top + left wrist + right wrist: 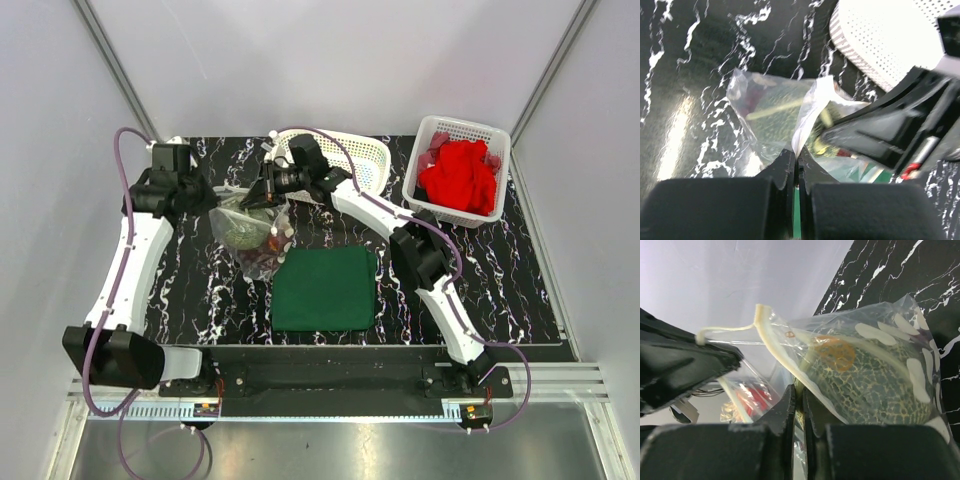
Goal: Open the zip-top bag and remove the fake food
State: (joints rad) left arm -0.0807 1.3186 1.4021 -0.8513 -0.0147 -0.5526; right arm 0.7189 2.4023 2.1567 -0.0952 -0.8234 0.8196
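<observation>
The clear zip-top bag (252, 238) hangs between both grippers over the marble table, left of the green cloth. My left gripper (214, 200) is shut on one side of the bag's top rim (805, 120); its jaws (796, 162) pinch the plastic. From the other side my right gripper (260, 196) is shut on the stem of the green fake food, inside the bag's open mouth. Inside the bag the fake food shows: a mottled green ball (875, 385) and dark red berry clusters (262, 262). The top of the bag is pulled slightly apart.
A flat dark green cloth (325, 288) lies right of the bag. A white lattice basket (350, 158) stands behind my right wrist. Another white basket (500, 135) at the back right holds a bright red cloth (458, 178).
</observation>
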